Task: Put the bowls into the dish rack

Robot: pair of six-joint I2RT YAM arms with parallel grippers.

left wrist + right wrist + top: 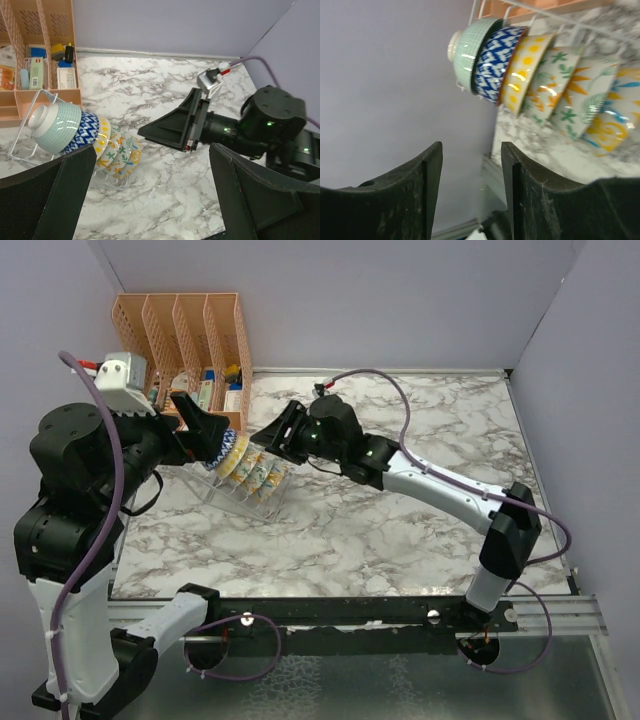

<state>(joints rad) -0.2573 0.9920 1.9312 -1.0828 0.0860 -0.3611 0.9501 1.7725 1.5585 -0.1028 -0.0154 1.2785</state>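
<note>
Several bowls stand on edge in a row in the wire dish rack [238,498], [30,107]. In the left wrist view the teal bowl [56,128] is at the end, then the blue patterned one [82,131], the yellow-dotted one [103,141] and cream floral ones [122,156]. The right wrist view shows the same row [540,75]. My left gripper [210,430] is open and empty beside the row's left end. My right gripper [278,432] is open and empty just right of the rack.
An orange slotted organizer [190,335] with small items stands behind the rack at the back left. Walls close the back and both sides. The marble table [420,520] stretches to the right.
</note>
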